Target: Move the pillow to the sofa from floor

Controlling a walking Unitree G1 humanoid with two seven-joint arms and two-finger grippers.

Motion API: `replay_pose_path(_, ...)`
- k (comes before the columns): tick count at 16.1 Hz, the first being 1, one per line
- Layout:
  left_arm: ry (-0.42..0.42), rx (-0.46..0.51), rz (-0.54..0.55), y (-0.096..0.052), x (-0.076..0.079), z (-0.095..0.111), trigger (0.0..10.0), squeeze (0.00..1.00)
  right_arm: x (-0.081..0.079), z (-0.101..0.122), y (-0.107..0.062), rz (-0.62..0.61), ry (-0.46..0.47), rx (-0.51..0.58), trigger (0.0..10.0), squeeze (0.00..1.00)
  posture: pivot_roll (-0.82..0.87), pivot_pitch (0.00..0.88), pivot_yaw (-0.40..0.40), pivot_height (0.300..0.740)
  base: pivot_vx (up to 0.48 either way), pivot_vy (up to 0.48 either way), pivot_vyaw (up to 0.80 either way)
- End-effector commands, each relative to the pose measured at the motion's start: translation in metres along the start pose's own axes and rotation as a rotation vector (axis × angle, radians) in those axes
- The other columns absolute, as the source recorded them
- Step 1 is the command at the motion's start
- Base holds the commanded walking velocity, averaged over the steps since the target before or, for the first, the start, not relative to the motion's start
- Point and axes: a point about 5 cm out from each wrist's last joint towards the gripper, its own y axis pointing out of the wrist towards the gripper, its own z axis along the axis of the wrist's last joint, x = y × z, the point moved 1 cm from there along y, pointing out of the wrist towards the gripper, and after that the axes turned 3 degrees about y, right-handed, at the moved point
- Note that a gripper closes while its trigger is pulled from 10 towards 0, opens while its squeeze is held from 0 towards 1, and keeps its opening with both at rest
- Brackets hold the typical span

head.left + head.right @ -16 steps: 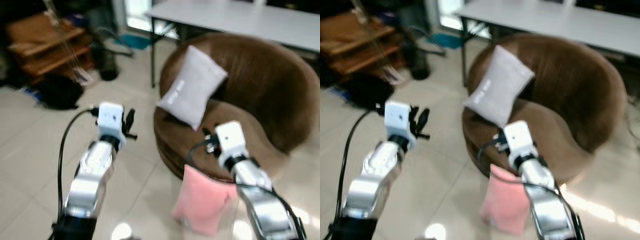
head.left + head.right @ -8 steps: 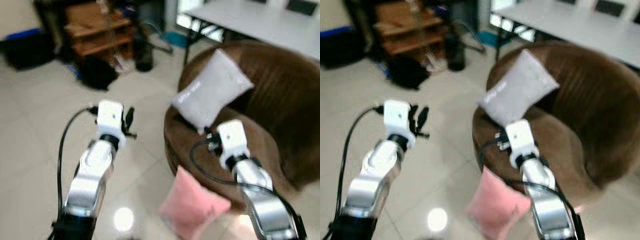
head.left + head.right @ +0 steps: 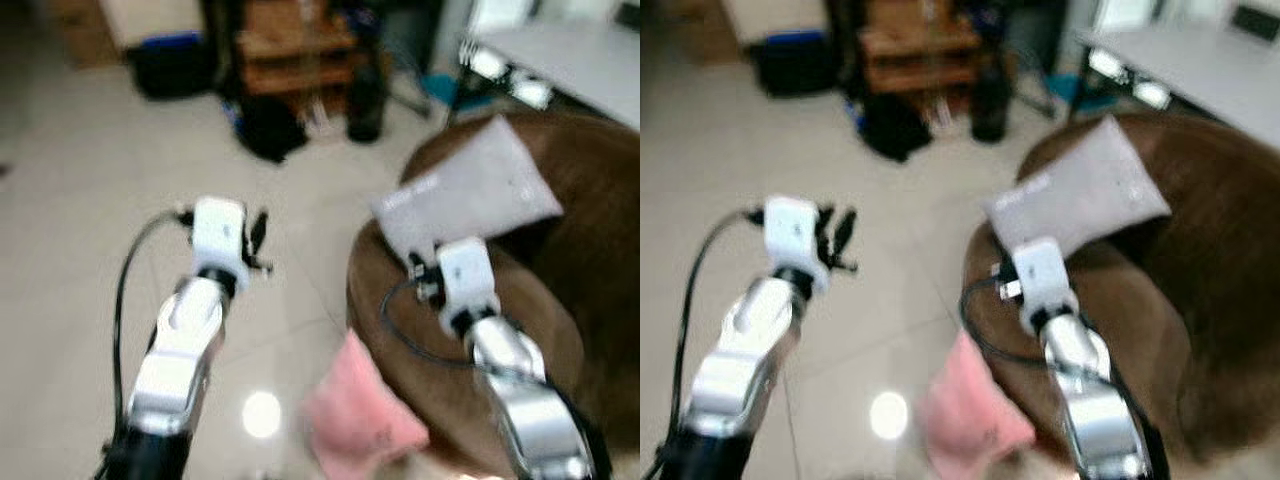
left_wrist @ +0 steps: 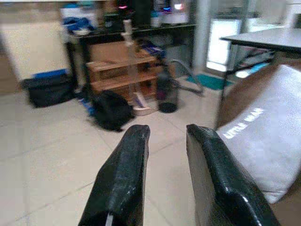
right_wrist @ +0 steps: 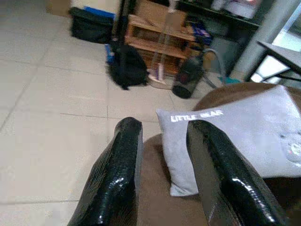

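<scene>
Head views: your soft pink pillow lies on the pale tiled floor against the round brown sofa, which bears a grey pillow; lifting remains. Wrist views: left claw and right claw, fingers apart, empty.

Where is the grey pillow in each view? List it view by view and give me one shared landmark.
Left eye view: the grey pillow is at upper right, propped on the brown sofa.
Right eye view: upper right, same pose.
Left wrist view: leaning on the sofa, white lettering showing.
Right wrist view: on the sofa seat, lettering reads "LITTLE BEAR".
Shared landmark: the black bag on the floor by the wooden shelf.
</scene>
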Motion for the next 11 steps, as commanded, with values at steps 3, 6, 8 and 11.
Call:
replay_pose_path(3, 0.032, 0.025, 0.042, -0.002, -0.010, 0.001, 10.0, 0.00, -0.002, 0.002, 0.001, 0.003, 0.001, 0.010, 10.0, 0.00, -0.06, 0.013, 0.012, 0.740, 0.000, -0.480, 0.80)
replay_pose_path(6, 0.030, 0.045, 0.065, -0.005, -0.015, 0.000, 10.0, 0.00, 0.001, -0.001, 0.000, -0.024, 0.039, -0.005, 10.0, 0.00, -0.06, 0.013, 0.012, 0.740, 0.000, 0.000, 0.00)
replay_pose_path(8, 0.061, 0.081, 0.053, -0.007, -0.011, 0.000, 10.0, 0.00, -0.001, -0.004, 0.000, -0.013, 0.039, -0.015, 10.0, 0.00, -0.06, 0.001, 0.010, 0.740, 0.000, 0.000, 0.00)
replay_pose_path(11, 0.048, 0.094, 0.037, -0.010, -0.011, -0.004, 10.0, 0.00, -0.001, -0.010, -0.002, -0.003, 0.026, -0.025, 10.0, 0.00, -0.06, 0.000, 0.007, 0.740, 0.000, 0.000, 0.00)
